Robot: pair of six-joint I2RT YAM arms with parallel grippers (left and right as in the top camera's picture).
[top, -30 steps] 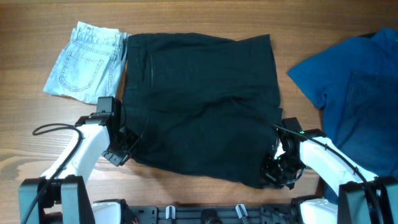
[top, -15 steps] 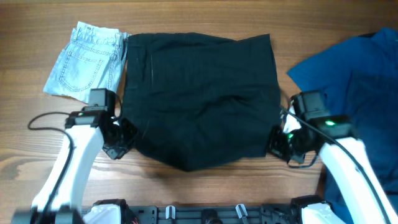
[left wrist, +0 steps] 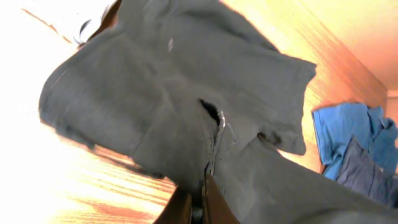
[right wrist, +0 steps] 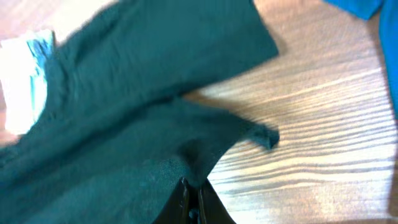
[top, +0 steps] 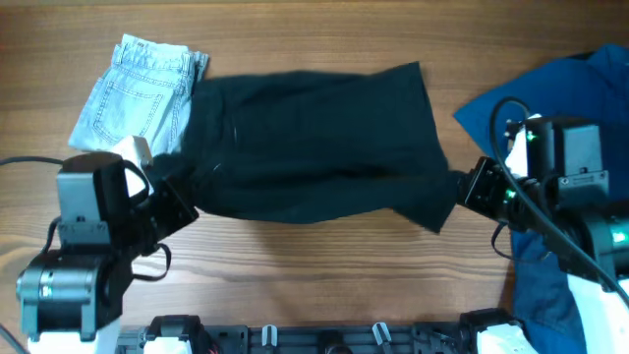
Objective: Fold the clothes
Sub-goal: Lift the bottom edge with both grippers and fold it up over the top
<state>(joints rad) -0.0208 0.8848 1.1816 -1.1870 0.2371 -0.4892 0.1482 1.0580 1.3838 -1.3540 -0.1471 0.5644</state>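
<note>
The left gripper (left wrist: 200, 190) has its two fingers pressed nearly together, with a fold of the black garment (left wrist: 174, 93) pinched between them. The cloth rises from the grip in a ridge and spreads away over the wooden table (left wrist: 339, 56). Seen from overhead, this gripper sits at the garment's near left corner, where the cloth is lifted and drawn toward the arm.

The right gripper (right wrist: 190, 191) is likewise clamped on black cloth, at the garment's near right edge. Just beyond the grip a small pointed flap juts out sideways above bare wood. From overhead, the near right corner is pulled into a point toward this gripper.

Between the two grippers the black garment stretches across the middle of the table. Its near edge is raised and bunched, and its far edge lies flat on the wood. Folded denim shorts (top: 138, 93) lie at the far left, touching the black garment's left edge. A blue garment (top: 550, 128) lies crumpled on the right side, apart from the black one and partly under the right arm.
</note>
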